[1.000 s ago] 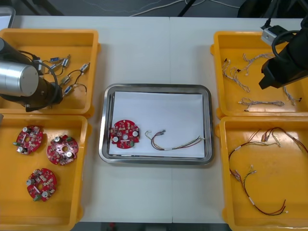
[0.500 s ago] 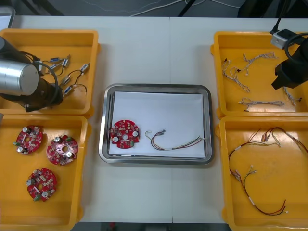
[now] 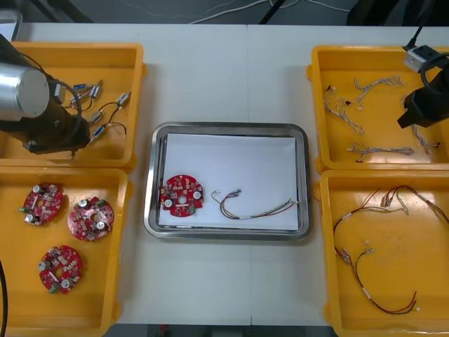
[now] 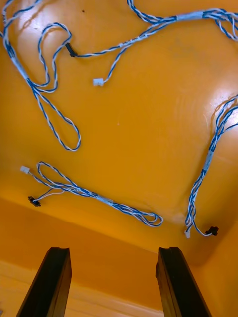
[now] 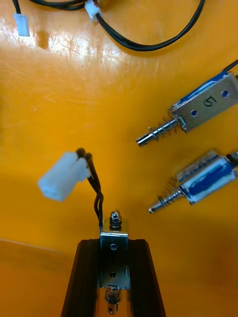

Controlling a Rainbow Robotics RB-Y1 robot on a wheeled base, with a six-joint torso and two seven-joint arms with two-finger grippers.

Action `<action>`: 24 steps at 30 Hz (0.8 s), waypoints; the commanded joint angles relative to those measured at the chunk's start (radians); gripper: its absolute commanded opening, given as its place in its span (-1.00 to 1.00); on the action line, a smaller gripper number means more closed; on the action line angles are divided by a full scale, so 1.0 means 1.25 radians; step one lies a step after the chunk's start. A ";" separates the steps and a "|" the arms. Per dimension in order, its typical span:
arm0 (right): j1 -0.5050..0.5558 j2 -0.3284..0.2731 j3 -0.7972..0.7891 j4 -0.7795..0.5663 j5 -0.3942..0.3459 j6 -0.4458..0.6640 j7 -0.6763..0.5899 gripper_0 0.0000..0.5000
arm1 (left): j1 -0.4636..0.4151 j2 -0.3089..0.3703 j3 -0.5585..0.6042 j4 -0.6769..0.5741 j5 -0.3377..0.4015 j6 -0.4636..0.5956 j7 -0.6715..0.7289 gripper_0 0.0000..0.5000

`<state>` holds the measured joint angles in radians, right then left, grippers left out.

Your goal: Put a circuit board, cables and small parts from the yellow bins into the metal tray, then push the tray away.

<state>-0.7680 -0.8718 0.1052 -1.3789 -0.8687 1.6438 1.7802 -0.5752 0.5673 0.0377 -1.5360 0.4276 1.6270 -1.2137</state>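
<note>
Small metal part [image 5: 114, 247] pinched in left fingers [image 5: 87, 277] over bin [image 5: 74, 109] | right fingers [image 4: 52, 282] spread above cables [image 4: 99, 198]

Glossy plastic on the bin [image 5: 59, 99] at the tabletop's far left corner, throwing glare. The left gripper [image 5: 113, 245], matt black fingers [image 5: 85, 277], clamps a bright metal part [image 5: 114, 260] with a smooth white plastic plug [image 5: 62, 176]. At the centre, the tray [image 3: 228, 128] has a polished metal rim and a matt white floor. The tabletop [image 3: 210, 77] itself is dull and pale.
</note>
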 commanded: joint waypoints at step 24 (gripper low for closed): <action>0.007 0.070 0.124 0.115 -0.006 -0.159 0.012 1.00 | -0.117 0.102 0.088 -0.206 0.168 0.234 0.009 -1.00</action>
<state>-0.7657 -0.8030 0.2323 -1.2295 -0.8804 1.4647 1.7804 -0.6520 0.6328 0.1163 -1.7510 0.5971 1.9106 -1.2136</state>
